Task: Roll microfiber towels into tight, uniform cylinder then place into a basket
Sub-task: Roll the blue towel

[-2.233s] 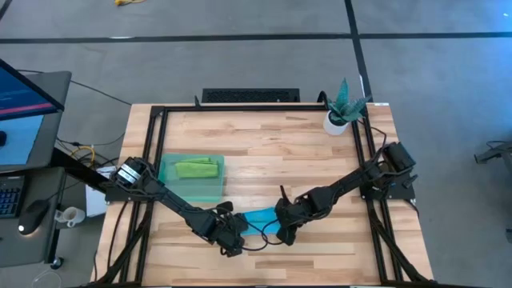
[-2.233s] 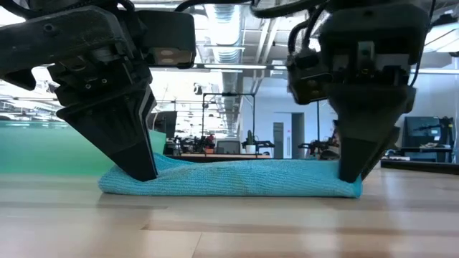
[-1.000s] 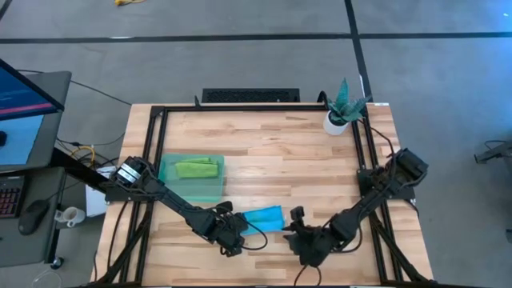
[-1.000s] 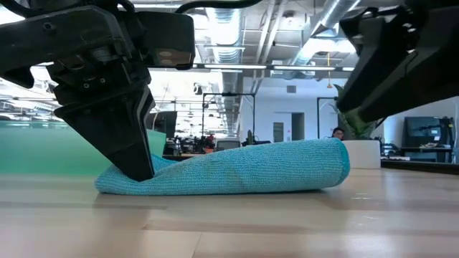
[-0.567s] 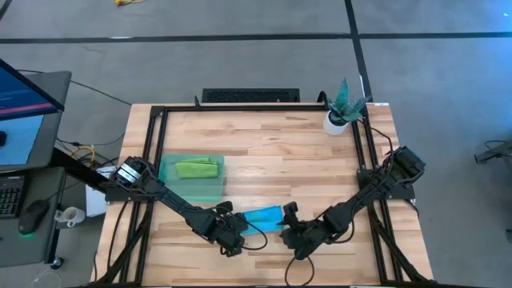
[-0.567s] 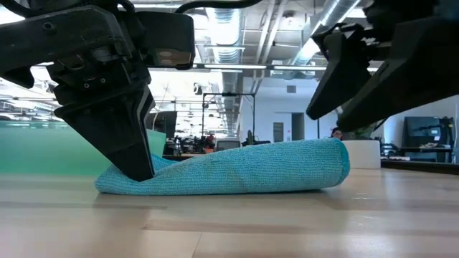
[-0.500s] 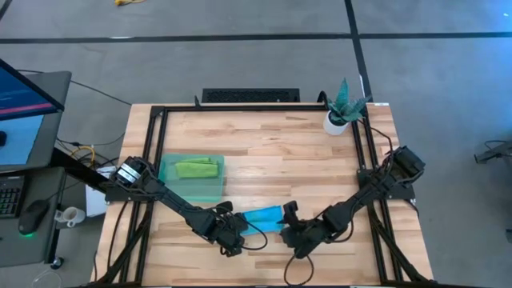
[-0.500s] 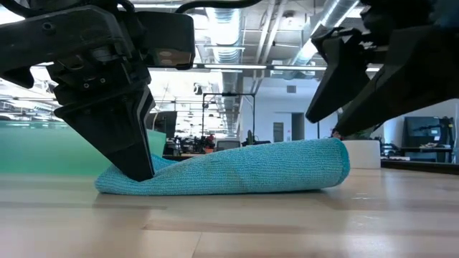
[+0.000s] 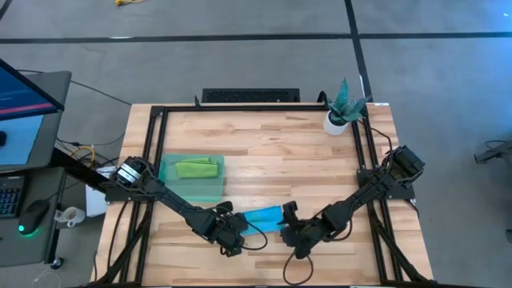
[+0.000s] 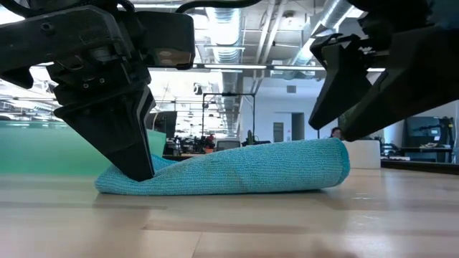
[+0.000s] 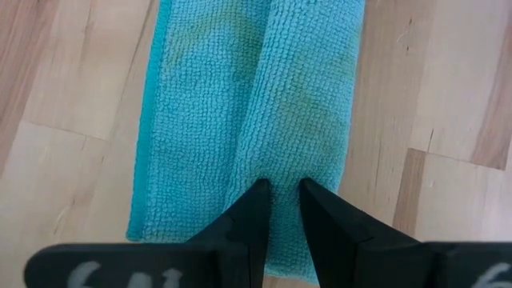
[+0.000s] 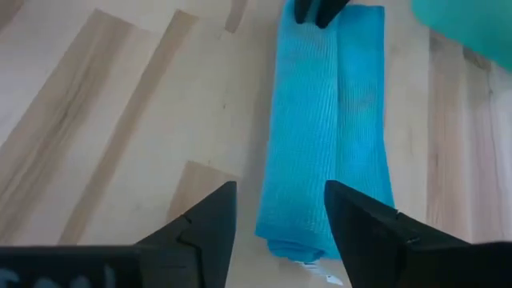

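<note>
The sky-blue microfiber towel (image 9: pixel 262 218) lies as a long folded strip near the table's front edge, flat at its left end and plump at its right end (image 10: pixel 326 161). My left gripper (image 11: pixel 280 186) is shut on the left end. My right gripper (image 12: pixel 276 204) stands open just above the right end, one finger to each side, and no touch shows. The lime green towel (image 9: pixel 197 168) lies in the teal basket (image 9: pixel 170 189) at the left. My left gripper pinches a raised fold of the blue towel (image 11: pixel 282 164) between its two fingers, at the strip's left end (image 10: pixel 118 183). The fingers (image 10: pixel 136 161) slant down from above and point along the strip. The towel lies on the table, low at the pinch.
A potted plant (image 9: pixel 344 108) stands at the far right corner. A black frame (image 9: pixel 240 110) runs around the table's edges. The basket's green wall (image 10: pixel 43 147) rises behind my left gripper. Bare wood lies between the towel and the far edge.
My right gripper has risen a little from the blue towel's right end, turning as it went. The towel's right end has risen, and my left gripper has kept still.
</note>
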Robot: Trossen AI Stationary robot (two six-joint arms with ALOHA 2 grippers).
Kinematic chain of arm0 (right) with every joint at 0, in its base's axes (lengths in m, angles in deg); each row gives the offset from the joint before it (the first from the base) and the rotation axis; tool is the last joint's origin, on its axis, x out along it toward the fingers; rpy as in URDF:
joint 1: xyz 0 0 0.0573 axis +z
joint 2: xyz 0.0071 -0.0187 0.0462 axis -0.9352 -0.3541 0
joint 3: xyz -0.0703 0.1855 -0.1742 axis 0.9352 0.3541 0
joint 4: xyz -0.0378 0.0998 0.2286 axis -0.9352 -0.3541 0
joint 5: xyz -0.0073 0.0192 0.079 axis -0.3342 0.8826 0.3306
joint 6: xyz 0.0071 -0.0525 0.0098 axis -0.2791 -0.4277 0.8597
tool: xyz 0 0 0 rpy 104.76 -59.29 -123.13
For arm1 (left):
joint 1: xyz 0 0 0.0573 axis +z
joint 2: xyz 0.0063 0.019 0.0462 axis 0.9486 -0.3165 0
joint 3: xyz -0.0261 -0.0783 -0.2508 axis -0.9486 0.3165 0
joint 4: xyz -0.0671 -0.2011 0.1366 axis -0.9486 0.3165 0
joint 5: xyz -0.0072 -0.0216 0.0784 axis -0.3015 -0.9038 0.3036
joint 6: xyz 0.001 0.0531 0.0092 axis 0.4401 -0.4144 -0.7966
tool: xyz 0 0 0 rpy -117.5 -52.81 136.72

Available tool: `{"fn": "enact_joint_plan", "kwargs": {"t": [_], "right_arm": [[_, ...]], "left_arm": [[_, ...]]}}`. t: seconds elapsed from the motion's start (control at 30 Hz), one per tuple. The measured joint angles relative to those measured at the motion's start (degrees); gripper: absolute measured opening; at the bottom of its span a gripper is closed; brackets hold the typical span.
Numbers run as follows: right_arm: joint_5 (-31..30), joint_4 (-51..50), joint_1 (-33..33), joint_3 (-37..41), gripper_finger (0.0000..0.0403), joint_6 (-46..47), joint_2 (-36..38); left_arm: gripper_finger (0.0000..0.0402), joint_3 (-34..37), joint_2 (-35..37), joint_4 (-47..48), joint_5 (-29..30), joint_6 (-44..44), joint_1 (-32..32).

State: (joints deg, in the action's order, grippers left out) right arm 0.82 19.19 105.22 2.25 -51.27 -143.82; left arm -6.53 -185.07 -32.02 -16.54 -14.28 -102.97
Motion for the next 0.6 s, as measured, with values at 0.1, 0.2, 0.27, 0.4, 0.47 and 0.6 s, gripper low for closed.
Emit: {"fn": "enact_joint_plan", "kwargs": {"t": [0.1,0.2,0.27,0.4,0.47,0.6], "right_arm": [[0.41,0.56,-0.47,-0.12,0.0214,1.09,-1.70],[0.97,0.23,-0.65,-0.23,0.0214,0.90,-3.76],[0.87,-1.14,-1.12,-0.21,0.0214,0.85,-5.47],[1.13,-1.50,-2.12,-0.49,0.0214,4.85,-7.07],[2.04,-1.95,-2.78,-0.43,0.0214,7.25,-7.08],[5.04,-2.19,-4.29,-0.31,0.0205,10.89,-7.08]], "left_arm": [[0.0070,0.00,0.00,0.00,0.00,0.11,0.02],[0.0070,0.00,0.00,0.06,-0.02,0.19,0.02],[0.0070,0.00,0.00,0.10,0.01,0.23,0.02],[0.0070,-0.02,0.00,0.36,-0.15,0.31,0.02],[0.0070,-0.04,0.00,0.50,-0.48,0.35,0.06],[0.0070,-0.04,0.00,0.38,-0.40,-0.41,0.04]]}}
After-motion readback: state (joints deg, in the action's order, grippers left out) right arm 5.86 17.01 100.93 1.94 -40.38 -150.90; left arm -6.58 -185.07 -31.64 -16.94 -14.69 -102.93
